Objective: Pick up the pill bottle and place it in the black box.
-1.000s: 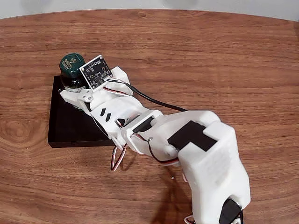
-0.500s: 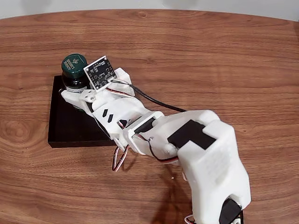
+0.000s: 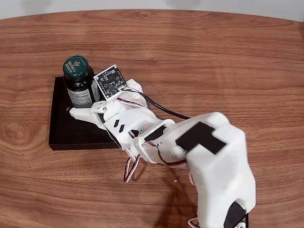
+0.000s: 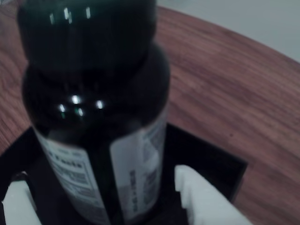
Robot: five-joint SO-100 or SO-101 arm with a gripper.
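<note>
The pill bottle, dark glass with a green cap and a white label, stands upright in the far part of the black box. In the fixed view my gripper sits just to the right of the bottle's base, over the box, and it is open. In the wrist view the pill bottle looms close between my two white fingertips, with a narrow dark gap on each side. The black box floor lies under it, and my gripper spans the bottle's lower part.
The box rests on a brown wooden table near its left side in the fixed view. My white arm reaches in from the lower right, with a black cable trailing from the wrist camera board.
My gripper has shifted slightly toward the lower right and opened wider around the bottle. The bottle's label and body now show, standing free in the box.
</note>
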